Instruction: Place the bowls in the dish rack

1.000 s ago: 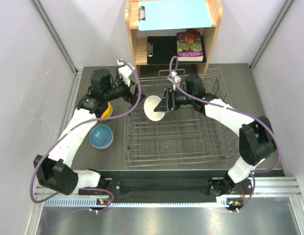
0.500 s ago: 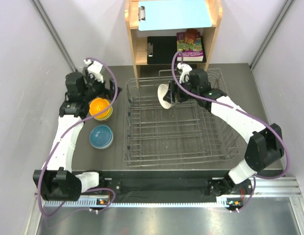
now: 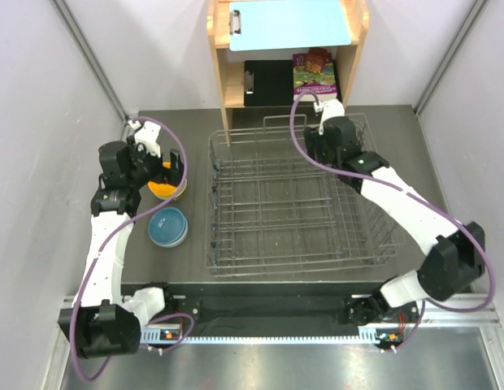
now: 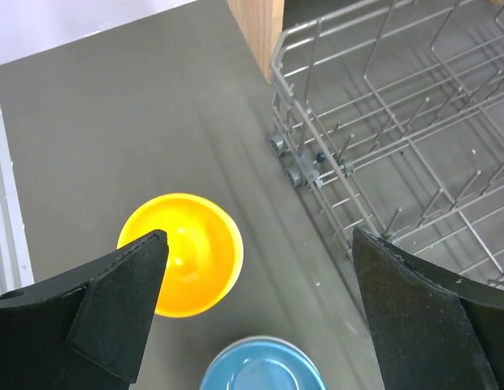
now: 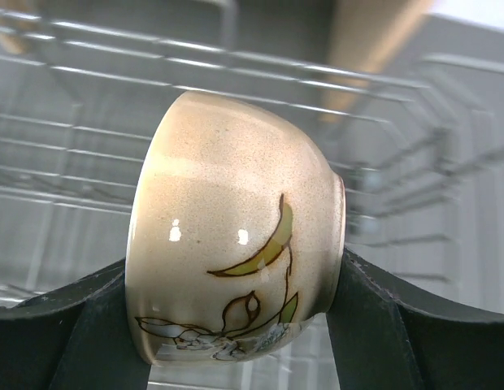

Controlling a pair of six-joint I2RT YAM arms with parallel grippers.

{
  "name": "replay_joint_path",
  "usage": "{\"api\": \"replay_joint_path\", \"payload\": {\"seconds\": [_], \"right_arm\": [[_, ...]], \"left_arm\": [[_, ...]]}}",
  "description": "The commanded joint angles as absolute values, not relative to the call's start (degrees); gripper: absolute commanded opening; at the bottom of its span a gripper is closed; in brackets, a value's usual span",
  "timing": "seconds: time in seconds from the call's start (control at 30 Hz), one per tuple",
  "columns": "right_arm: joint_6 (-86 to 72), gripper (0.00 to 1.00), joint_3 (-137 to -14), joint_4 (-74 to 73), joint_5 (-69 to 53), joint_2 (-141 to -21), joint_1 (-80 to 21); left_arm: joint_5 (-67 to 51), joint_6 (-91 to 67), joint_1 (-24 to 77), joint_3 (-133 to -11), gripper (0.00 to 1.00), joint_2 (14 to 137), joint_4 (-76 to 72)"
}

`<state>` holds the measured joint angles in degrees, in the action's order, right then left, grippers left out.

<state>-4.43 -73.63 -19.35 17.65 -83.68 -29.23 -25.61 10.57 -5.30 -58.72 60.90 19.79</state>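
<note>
1. Well, my left wrist camera shows the left gripper point(image 4: 258, 236) with its jaws spread wide and holding nothing. It hangs above the orange bowl point(image 4: 183, 252), which sits on the table point(image 4: 114, 106) left of the dish rack point(image 4: 398, 122). The blue bowl point(image 4: 260, 370) lies just nearer.
2. The right wrist camera gives me what the overhead view cannot: the right gripper point(image 5: 236, 272) clamped on a speckled beige bowl point(image 5: 228, 195), which is tipped on its side with blurred rack wires behind it.
3. From overhead, that beige bowl is hidden beneath the right wrist, over the rack's far side and right of centre. Only this view shows me the whole rack with the wooden shelf point(image 3: 219, 73) beyond it.
</note>
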Motion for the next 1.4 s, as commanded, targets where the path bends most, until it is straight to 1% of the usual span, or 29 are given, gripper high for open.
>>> {"api": "replay_joint_path", "payload": {"seconds": [0.0, 0.3, 0.47, 0.8, 1.37], "right_arm": [[1.91, 0.00, -72.69, -12.83, 28.11, -76.20, -29.71], [5.62, 0.00, -66.62, -10.02, 31.38, -73.39, -31.11], [5.36, 0.00, -64.95, -8.97, 31.29, -75.06, -32.69], [5.27, 0.00, -65.48, -7.91, 32.17, -79.63, -36.56], [5.10, 0.00, -63.54, -6.42, 32.69, -84.90, -38.50]], "left_arm": [[-24.09, 11.78, -5.98, -57.83, 0.99, 58.62, 20.03], [-19.95, 12.92, -6.50, -54.85, 0.99, 56.08, 21.97], [-19.86, 13.36, -6.77, -53.09, 0.99, 53.88, 22.94], [-18.72, 14.85, -7.03, -51.33, 0.99, 52.12, 24.43], [-18.99, 15.12, -7.38, -50.54, 0.99, 50.63, 25.49]]}}
